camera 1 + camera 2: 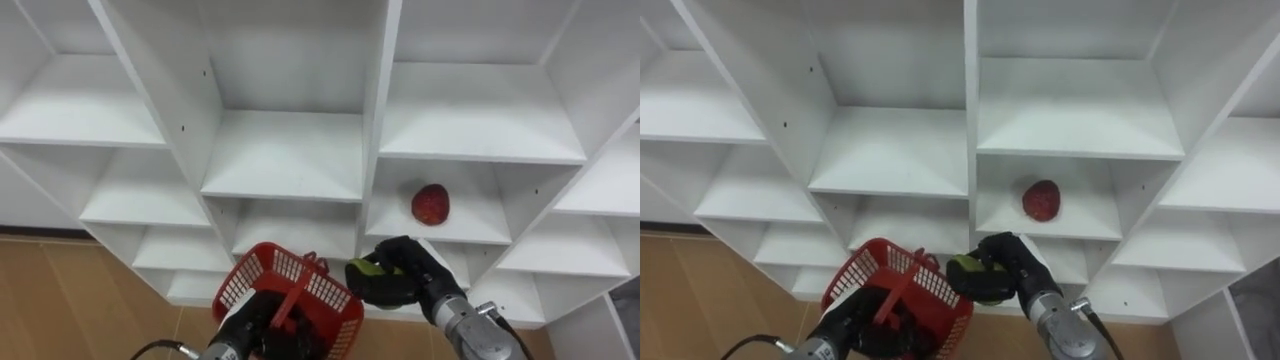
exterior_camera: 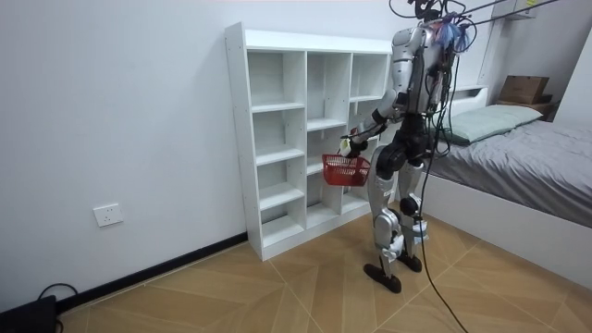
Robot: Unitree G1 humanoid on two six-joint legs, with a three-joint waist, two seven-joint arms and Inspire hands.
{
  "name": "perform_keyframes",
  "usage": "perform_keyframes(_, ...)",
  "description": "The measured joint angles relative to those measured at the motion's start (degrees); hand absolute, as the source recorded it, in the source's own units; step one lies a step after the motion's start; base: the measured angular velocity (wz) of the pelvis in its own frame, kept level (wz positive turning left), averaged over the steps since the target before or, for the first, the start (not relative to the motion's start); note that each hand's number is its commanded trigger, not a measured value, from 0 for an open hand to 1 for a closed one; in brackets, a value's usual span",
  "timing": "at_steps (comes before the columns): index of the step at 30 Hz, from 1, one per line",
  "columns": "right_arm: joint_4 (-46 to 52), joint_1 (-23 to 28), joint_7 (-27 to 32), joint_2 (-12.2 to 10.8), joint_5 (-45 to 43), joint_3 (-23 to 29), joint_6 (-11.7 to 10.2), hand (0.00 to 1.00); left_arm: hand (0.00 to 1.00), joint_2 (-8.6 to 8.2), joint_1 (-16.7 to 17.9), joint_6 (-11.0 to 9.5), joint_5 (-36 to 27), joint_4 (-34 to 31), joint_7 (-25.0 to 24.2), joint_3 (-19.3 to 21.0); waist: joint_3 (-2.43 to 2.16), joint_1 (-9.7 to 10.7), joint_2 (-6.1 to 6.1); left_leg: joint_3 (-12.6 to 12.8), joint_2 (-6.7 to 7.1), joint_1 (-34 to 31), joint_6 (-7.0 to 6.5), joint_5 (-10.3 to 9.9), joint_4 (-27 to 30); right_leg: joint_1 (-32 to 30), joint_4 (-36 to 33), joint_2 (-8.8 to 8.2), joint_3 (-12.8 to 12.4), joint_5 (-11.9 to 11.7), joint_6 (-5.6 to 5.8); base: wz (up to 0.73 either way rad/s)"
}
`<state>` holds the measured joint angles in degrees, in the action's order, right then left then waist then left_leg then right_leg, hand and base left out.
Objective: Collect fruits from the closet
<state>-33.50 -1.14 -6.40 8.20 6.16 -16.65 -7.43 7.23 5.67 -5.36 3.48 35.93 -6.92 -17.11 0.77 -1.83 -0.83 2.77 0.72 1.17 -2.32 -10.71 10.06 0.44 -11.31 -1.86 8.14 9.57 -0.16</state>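
My right hand is shut on a green fruit, held just right of the red basket and above its rim. My left hand is shut on the basket's red handle, low in the eye views. A red strawberry-like fruit lies on a shelf of the white closet, in the right column above my right hand. In the room view I stand facing the closet with the basket in front of me.
The closet's other compartments hold nothing. The wooden floor lies below on the left. In the room view a bed stands behind me at the right, and a wall socket is at the left.
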Motion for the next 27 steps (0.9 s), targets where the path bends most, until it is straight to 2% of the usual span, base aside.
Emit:
perform_keyframes(7,-1.9,-1.0,0.4,-0.9,1.2,-0.2,0.0,1.0,1.0,0.09,-1.1,0.0,0.0,0.0,0.0,-0.2,0.09,0.0,0.14,0.0,0.0,-1.5,0.0,0.0,0.6,-1.4,-0.4,-0.07,0.1,0.0,-0.01,0.0)
perform_keyframes(13,-4.3,-1.1,0.8,-1.2,5.1,-2.3,0.0,1.0,1.0,0.19,-1.3,0.0,0.0,0.0,-0.1,-2.6,0.17,-0.1,-0.08,0.0,0.0,-2.8,0.0,0.0,0.7,-2.4,-0.4,-0.09,0.5,0.0,-0.07,0.02)
perform_keyframes(17,-4.4,-1.4,1.1,-1.3,7.0,-3.6,0.0,1.0,1.0,0.33,-1.3,0.0,1.0,0.0,0.0,-3.6,0.24,-0.2,-0.81,0.0,-0.02,-3.9,0.0,0.0,1.1,-3.4,-0.5,-0.08,0.6,-0.1,-0.13,0.0)
perform_keyframes(19,-5.6,-2.6,1.1,-1.4,7.4,-4.7,0.0,1.0,1.0,0.3,-1.3,0.0,1.2,0.0,0.1,-3.7,0.44,-0.1,-1.25,0.0,-0.02,-4.0,0.0,0.0,1.1,-3.5,-0.5,-0.06,0.6,-0.1,-0.13,0.0)
perform_keyframes(22,-7.1,-3.6,0.2,-1.7,7.6,-4.7,0.0,1.0,1.0,0.04,-1.4,0.0,1.1,0.0,0.1,-3.8,0.33,-0.1,-1.86,0.0,-0.02,-4.4,0.0,0.0,1.2,-3.8,-0.5,-0.06,0.6,-0.1,-0.13,0.0)
perform_keyframes(27,-9.1,-4.3,-1.3,-2.1,8.9,-4.8,0.0,1.0,1.0,0.03,-1.5,0.0,1.1,0.0,0.3,-3.8,0.35,-0.1,-2.01,0.2,-0.02,-4.6,0.0,0.0,1.2,-4.4,-1.1,-0.08,0.4,-0.1,-0.13,-0.01)
